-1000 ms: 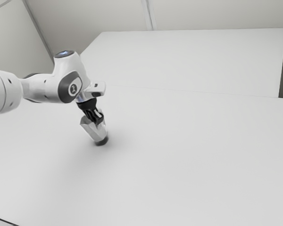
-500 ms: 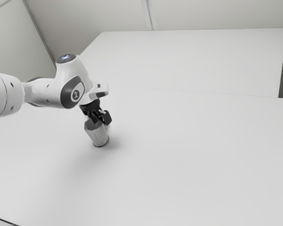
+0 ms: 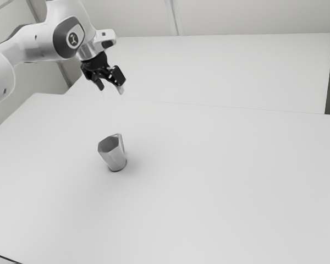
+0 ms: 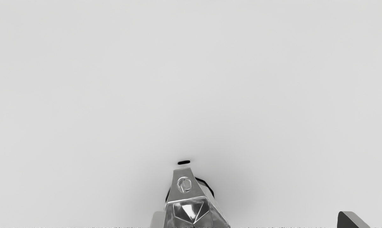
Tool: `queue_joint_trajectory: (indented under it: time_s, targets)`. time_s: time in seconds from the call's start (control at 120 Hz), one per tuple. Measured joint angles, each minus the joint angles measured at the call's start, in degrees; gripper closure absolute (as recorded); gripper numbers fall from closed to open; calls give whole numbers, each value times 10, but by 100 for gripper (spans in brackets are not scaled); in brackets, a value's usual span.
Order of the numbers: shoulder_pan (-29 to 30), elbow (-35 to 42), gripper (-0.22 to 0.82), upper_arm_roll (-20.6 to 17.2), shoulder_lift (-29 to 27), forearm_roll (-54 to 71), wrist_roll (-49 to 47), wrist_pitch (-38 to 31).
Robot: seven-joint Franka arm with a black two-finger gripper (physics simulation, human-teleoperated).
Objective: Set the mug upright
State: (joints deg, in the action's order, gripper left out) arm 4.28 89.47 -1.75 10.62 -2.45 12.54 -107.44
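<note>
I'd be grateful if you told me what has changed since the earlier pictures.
The gripper has risen off the mug, fingers apart and empty. The mug, leaning in the earliest picture, now stands on its base. Its spot on the table has hardly changed.

The mug is silver-grey, darker grey inside, with white and near-black glints in the wrist view and a black line round its base. The arm is white with a dark grey cap bearing a white mark; the gripper is black. The table is plain pale grey, the wall warmer grey
</note>
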Motion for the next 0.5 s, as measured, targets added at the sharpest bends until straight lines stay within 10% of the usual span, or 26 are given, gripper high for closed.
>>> queue_joint_trajectory:
  time_s: [0.5]
  targets:
    - [0, -64, 0, 2, -23, -1, -17, 139]
